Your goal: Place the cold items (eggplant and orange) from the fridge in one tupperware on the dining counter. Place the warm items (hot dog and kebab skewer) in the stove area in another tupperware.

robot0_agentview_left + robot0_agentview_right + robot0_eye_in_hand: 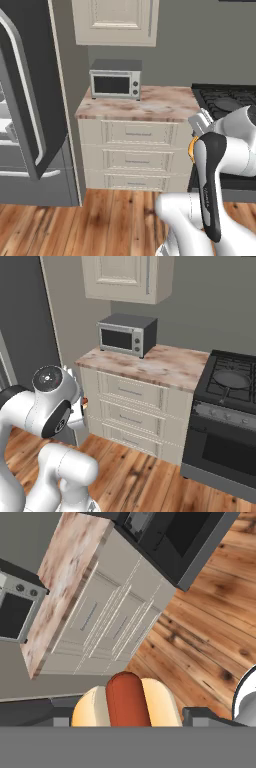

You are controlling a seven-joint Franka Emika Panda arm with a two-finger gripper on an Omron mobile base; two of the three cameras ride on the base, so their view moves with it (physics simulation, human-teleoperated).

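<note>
A toaster oven [115,84] sits on a counter [160,107] above drawers [135,155], with the fridge [22,100] to its left, a stove [231,381] to its right and a wall cabinet [116,21] overhead

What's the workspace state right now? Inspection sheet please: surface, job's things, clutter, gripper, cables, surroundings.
Surface: marble counter beside the stove, bare apart from the toaster oven.
Job's things: hot dog, reddish sausage in a tan bun, sits between the gripper tips in the hand view; fridge at left with its door open.
Clutter: toaster oven at the back of the counter; pan on a stove burner.
Gripper: gripper shut on the hot dog, carried above the wood floor.
Cables: nothing seen.
Surroundings: stove, cream drawers, wall cabinet, wood floor.
</note>
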